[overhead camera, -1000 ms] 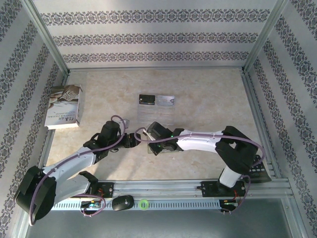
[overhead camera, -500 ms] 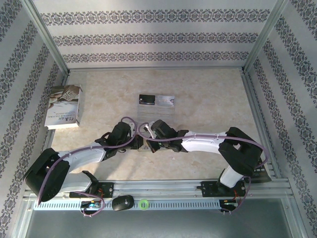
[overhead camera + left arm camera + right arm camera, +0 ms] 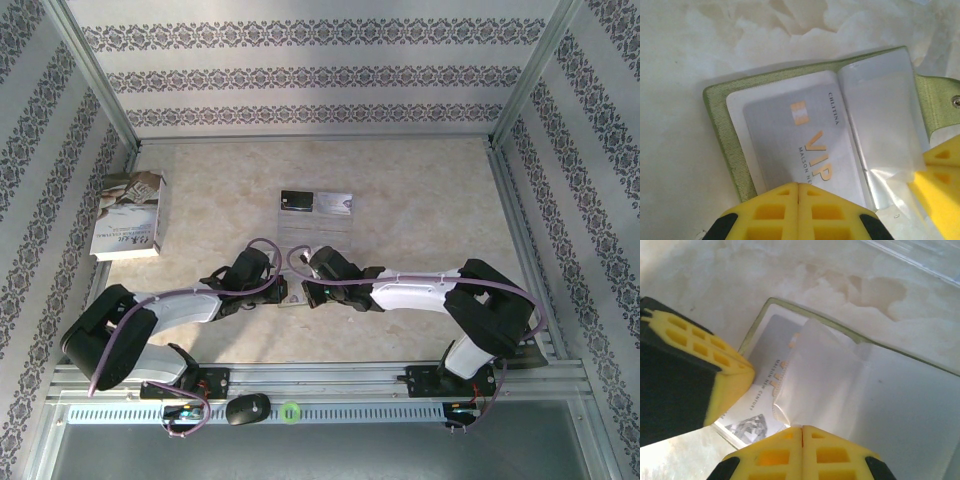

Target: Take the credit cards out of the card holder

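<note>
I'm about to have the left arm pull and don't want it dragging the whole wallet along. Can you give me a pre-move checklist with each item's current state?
1. Card holder lies open on the table: ok.
2. VIP card out of its pocket: not ok, it sits inside.
3. Left gripper shut at that card's near edge: ok.
4. Card's edge actually caught in that grip: cannot tell.
5. Right gripper holding the clear sleeve: ok, the crumpled sleeve runs into its shut tips.
6. Black card and silver card out on the clear plastic tray: ok.
</note>
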You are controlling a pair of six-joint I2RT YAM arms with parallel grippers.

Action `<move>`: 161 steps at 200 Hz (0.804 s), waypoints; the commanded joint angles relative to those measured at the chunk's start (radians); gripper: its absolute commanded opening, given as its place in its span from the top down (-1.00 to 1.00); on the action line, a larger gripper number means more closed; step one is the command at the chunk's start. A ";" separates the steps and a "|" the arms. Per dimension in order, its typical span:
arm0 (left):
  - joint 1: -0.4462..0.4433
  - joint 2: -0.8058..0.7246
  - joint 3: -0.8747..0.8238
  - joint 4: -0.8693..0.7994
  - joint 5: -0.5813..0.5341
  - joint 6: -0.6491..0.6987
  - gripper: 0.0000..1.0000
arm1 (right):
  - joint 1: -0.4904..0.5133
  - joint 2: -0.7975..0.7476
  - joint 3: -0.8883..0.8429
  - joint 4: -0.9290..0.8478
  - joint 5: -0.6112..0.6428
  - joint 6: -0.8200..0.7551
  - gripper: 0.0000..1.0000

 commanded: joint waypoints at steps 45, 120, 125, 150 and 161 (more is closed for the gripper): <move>-0.014 0.053 -0.005 -0.011 -0.010 0.022 1.00 | 0.023 -0.070 -0.064 -0.169 0.289 0.307 0.85; -0.010 0.060 0.004 0.008 -0.005 0.036 1.00 | -0.022 -0.262 -0.023 -0.128 0.108 0.122 0.55; -0.010 0.052 0.005 0.004 -0.005 0.037 1.00 | -0.027 -0.243 0.001 -0.119 0.039 0.100 0.55; -0.010 0.023 0.016 -0.025 -0.009 0.047 1.00 | -0.023 -0.138 0.110 -0.172 -0.044 0.083 0.64; -0.010 0.007 0.029 -0.043 -0.001 0.050 1.00 | -0.026 -0.122 0.106 -0.162 -0.016 0.098 0.64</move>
